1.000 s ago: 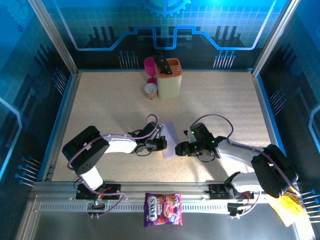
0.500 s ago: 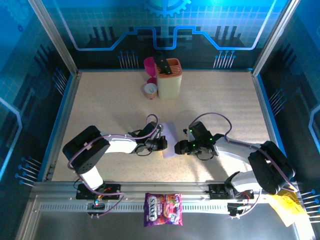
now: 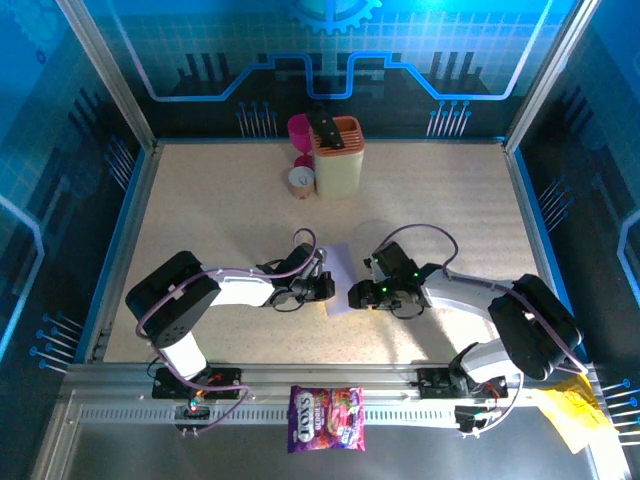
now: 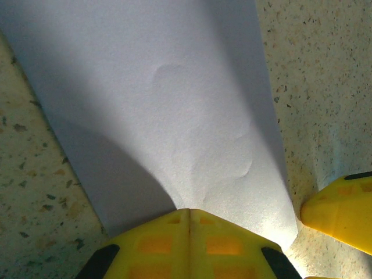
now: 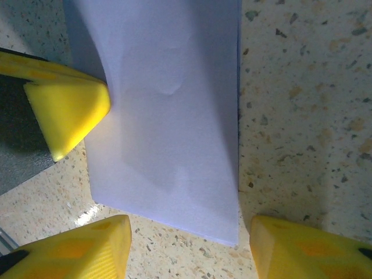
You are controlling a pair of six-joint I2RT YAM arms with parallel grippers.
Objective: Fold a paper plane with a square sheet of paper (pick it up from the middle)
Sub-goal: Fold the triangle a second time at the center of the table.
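Jaws, left: clenched. Your two yellow fingertips (image 4: 157, 244) meet along a single seam at the left edge of the sheet of paper (image 4: 174, 104). In the right wrist view one tip overlaps that edge. You cannot tell whether any paper is caught between them or whether they only bear down on it.

Jaws, right: released, gripping nothing. Your two yellow right fingers (image 5: 75, 250) stand apart, one on either side of the sheet's right end, just beside its edge. One of them also shows at the lower right corner of the left wrist view.

Sheet of paper: pale lilac and unmarked, lying on the speckled tabletop (image 3: 220, 220) a little near of centre, between your two jaws. From above it reads as an oblong, longer near-to-far than it is wide. Its surface carries a few shallow dimples, and a shadow runs under one long edge in the left wrist view.

Elsewhere:
- A beige holder (image 3: 338, 157) with an orange top stands at the far side, with a magenta cup (image 3: 299, 130) just to its left.
- A purple-pink sweets bag (image 3: 326, 418) lies on the near rail.
- A crumpled yellow paper (image 3: 578, 415) sits at the near right.
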